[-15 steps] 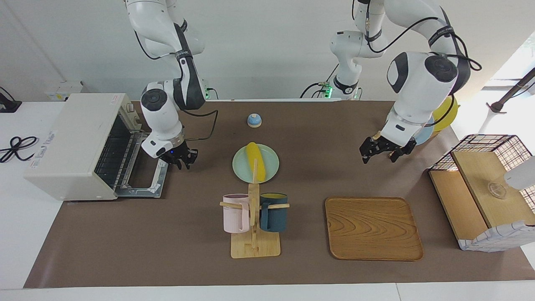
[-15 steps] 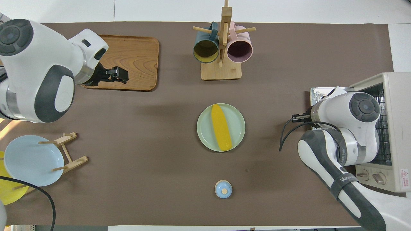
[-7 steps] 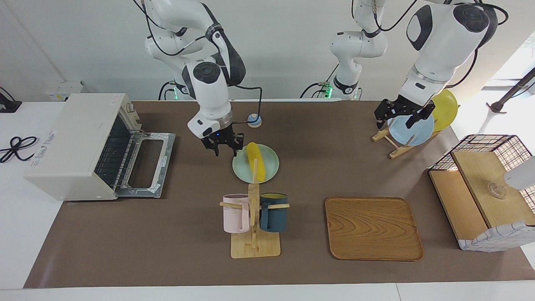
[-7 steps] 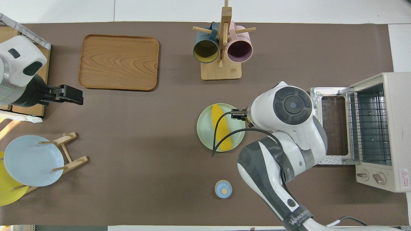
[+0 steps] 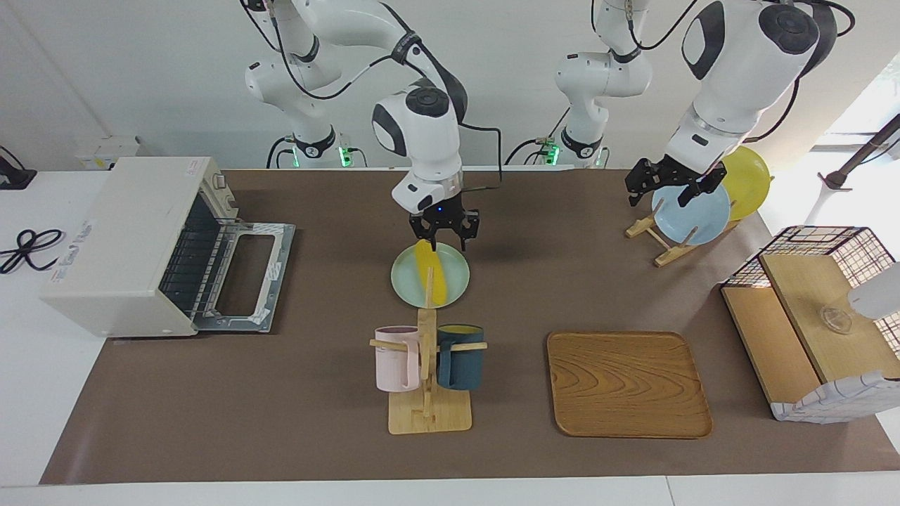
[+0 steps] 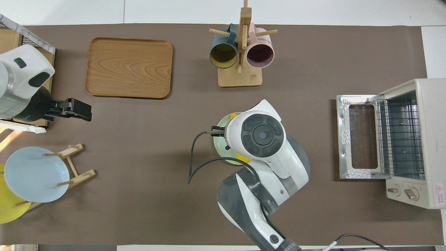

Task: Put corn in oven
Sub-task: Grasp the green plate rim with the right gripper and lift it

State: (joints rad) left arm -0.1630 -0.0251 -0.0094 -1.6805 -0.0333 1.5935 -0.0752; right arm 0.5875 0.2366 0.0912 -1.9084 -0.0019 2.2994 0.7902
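Observation:
The yellow corn (image 5: 434, 275) lies on a pale green plate (image 5: 458, 273) in the middle of the table. My right gripper (image 5: 444, 237) is open and hangs above the plate, beside the corn, without touching it. In the overhead view the right arm's wrist covers most of the plate (image 6: 217, 146), and only the two ends of the corn (image 6: 244, 159) show. The off-white oven (image 5: 126, 239) stands at the right arm's end of the table, its door (image 5: 242, 277) dropped open and its wire rack (image 6: 400, 136) showing. My left gripper (image 5: 668, 186) is open and empty, up over the table between the plate rack and the tray.
A wooden mug rack (image 5: 427, 407) with a pink and a dark blue mug stands farther from the robots than the plate. A wooden tray (image 5: 628, 383) lies beside it. A rack holds a blue plate (image 5: 692, 214) and a yellow plate (image 5: 749, 179). A wire-sided shelf (image 5: 808, 316) stands at the left arm's end.
My right gripper has moved from beside the oven door across to above the plate, beside the corn. My left gripper rose from over the table to over the gap between the plate rack and the tray, then held there.

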